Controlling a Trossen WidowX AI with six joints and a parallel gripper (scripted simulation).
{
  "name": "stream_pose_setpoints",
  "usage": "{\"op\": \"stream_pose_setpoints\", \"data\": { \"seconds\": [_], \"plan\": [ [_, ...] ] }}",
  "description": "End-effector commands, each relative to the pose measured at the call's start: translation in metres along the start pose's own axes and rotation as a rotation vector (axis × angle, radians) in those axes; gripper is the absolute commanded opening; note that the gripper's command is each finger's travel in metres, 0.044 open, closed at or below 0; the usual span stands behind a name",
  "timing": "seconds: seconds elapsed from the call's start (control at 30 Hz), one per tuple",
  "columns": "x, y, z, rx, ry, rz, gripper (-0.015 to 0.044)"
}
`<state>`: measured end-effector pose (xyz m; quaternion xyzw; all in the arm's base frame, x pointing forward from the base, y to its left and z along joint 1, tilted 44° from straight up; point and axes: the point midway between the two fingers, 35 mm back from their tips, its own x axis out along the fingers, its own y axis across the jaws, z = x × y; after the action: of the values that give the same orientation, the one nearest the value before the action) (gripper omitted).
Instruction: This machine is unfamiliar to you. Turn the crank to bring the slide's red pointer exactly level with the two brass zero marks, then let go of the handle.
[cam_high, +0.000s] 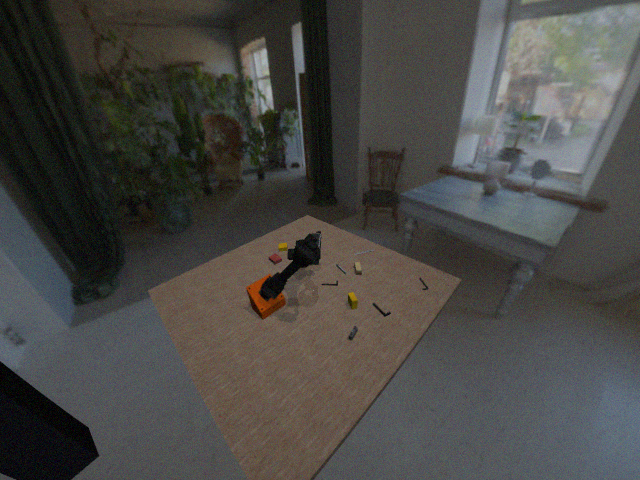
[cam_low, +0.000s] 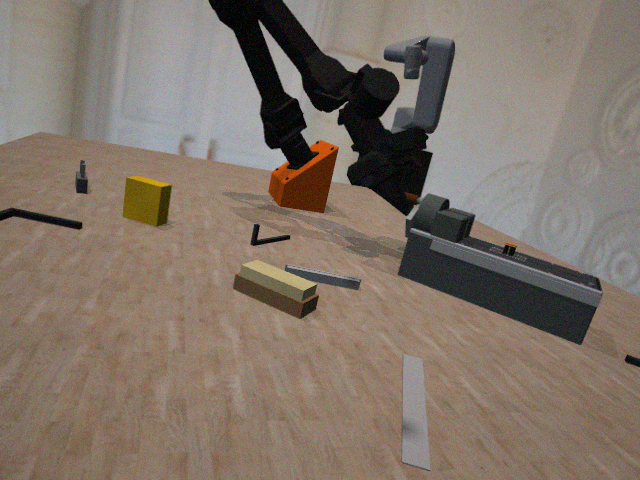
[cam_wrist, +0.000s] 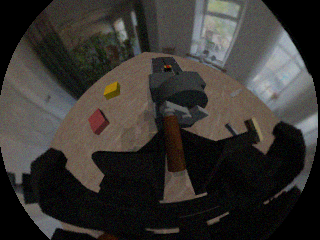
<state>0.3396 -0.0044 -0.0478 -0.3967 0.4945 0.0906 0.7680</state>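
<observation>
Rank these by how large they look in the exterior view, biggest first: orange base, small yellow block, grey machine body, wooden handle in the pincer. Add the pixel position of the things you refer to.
1. Grey machine body (cam_low: 491, 289)
2. Orange base (cam_low: 310, 188)
3. Yellow block (cam_low: 144, 201)
4. Wooden handle (cam_low: 412, 197) (cam_wrist: 174, 145)

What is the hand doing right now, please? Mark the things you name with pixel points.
Hand (cam_low: 412, 200) (cam_wrist: 168, 130): closed on the crank's brown handle (cam_wrist: 174, 145).

the slide's pointer (cam_low: 509, 249) (cam_wrist: 167, 67) sits on the machine (cam_low: 496, 289) (cam_wrist: 165, 62), beyond the crank's handle (cam_wrist: 174, 144) in the wrist view, apparently between the machine's two ends
</observation>
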Motion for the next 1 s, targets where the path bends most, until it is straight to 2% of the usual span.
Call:
{"op": "stream_pose_setpoints", "data": {
  "seconds": [0.0, 0.93, 0.97],
  "plan": [
    [0.0010, 0.0008, -0.0009, -0.003, 0.001, 0.004, 0.0000],
    [0.0002, 0.0001, -0.0002, 0.000, 0.000, 0.001, 0.0000],
    [0.0002, 0.0001, -0.0002, 0.000, 0.000, 0.001, 0.0026]
  ]
}}
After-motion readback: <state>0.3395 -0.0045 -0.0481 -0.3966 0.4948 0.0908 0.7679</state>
